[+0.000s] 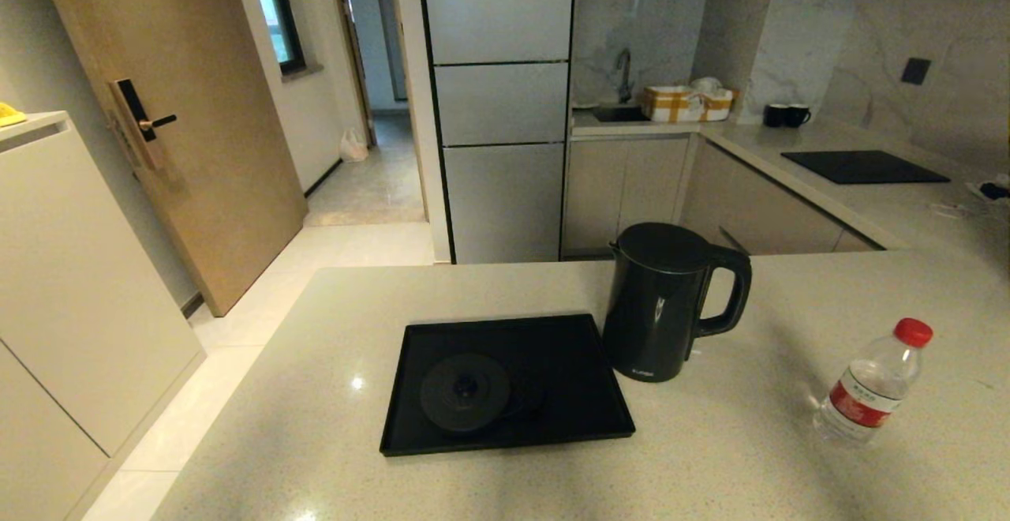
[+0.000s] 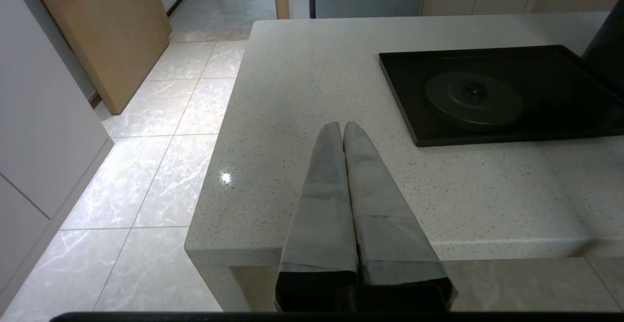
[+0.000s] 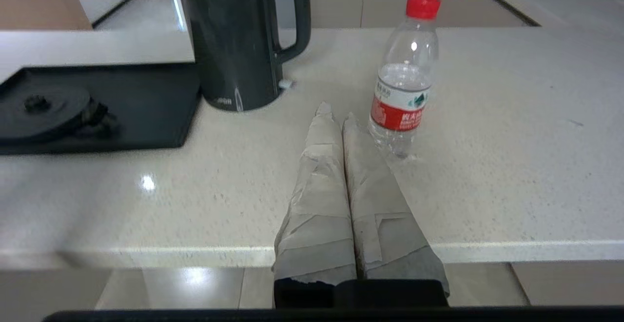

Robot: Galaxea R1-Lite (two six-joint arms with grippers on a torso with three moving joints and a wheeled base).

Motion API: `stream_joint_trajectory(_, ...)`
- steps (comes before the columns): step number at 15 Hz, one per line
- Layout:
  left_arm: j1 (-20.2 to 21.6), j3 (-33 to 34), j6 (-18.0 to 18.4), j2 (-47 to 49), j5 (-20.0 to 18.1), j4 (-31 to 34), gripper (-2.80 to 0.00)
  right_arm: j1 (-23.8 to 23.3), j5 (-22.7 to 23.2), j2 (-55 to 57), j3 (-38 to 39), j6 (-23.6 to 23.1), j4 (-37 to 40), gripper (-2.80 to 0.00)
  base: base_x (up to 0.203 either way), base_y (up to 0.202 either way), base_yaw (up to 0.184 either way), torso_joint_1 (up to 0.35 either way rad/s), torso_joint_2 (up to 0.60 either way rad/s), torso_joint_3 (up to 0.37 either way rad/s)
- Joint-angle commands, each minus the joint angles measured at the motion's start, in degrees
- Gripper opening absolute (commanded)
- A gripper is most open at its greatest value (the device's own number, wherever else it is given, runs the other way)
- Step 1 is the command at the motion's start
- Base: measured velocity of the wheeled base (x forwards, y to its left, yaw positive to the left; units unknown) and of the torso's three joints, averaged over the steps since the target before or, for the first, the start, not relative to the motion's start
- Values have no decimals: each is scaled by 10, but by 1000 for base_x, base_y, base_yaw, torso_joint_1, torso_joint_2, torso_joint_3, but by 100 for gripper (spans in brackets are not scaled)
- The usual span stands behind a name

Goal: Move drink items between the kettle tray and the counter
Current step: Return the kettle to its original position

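The speckled beige counter (image 1: 710, 458) is spreading wide and smooth, its near edge lying just below both grippers. The glossy black tray (image 1: 584, 426) is sitting near the counter's left side, carrying only its round base (image 1: 465, 391). The tall black kettle (image 1: 659, 304) is standing on the stone just beside the tray's right rim, handle pointing right; small pale lettering near its foot is too small to read. The clear water bottle (image 1: 872, 385), red-capped and red-labelled, is standing well apart to the right. The left gripper (image 2: 341, 128) and right gripper (image 3: 336, 112) are hovering at the near edge, jaws pressed together, holding nothing.
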Motion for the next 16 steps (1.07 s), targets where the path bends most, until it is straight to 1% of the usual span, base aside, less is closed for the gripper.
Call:
stream_joint_trajectory(1,0,0,0,0,0,0,-280,0,0,1,2,1,-2,-280,0,0,0,0,0,0)
stream_joint_trajectory(5,0,0,0,0,0,0,-280,0,0,1,2,-1,-3,-280,0,0,0,0,0,0)
stream_joint_trajectory(6,0,0,0,0,0,0,-280,0,-1,1,2,2,-4,-280,0,0,0,0,0,0)
stream_joint_trajectory(7,0,0,0,0,0,0,-280,0,-6,1,2,17,-6,-280,0,0,0,0,0,0)
stream_joint_trajectory(11,0,0,0,0,0,0,-280,0,-10,7,-19,27,5,-280,0,0,0,0,0,0)
stream_joint_trajectory(12,0,0,0,0,0,0,-280,0,-10,23,-51,32,17,-280,0,0,0,0,0,0)
stream_joint_trajectory(14,0,0,0,0,0,0,-280,-1,-9,56,-176,42,48,-280,0,0,0,0,0,0)
stream_joint_trajectory(15,0,0,0,0,0,0,-280,-1,-9,71,-252,47,80,-280,0,0,0,0,0,0)
stream_joint_trajectory(16,0,0,0,0,0,0,-280,-1,-8,81,-327,57,138,-280,0,0,0,0,0,0)
